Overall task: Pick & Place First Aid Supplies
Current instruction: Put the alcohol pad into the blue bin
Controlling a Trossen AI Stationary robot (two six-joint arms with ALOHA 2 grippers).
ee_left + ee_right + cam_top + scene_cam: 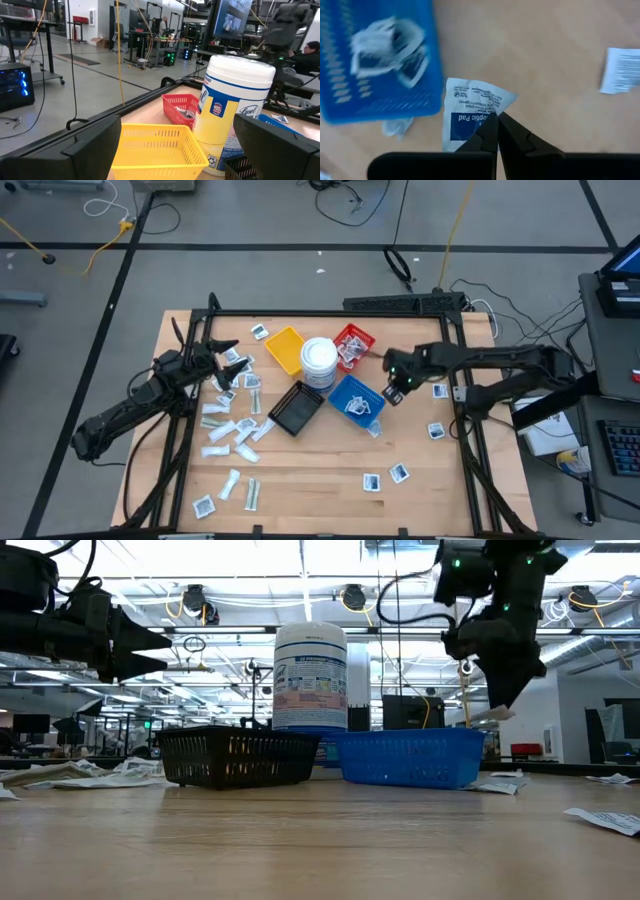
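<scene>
Beside the blue tray (375,65), a white packet (470,112) printed "Pad" is pinched by the right gripper (496,131) above the table.
Farther left, the left gripper (222,358) is held spread over scattered packets (225,432).

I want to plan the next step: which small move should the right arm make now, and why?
Probably carry the white packet sideways over the blue tray, then release. The right tool is shut on it, raised beside that tray, which already holds similar packets.
</scene>
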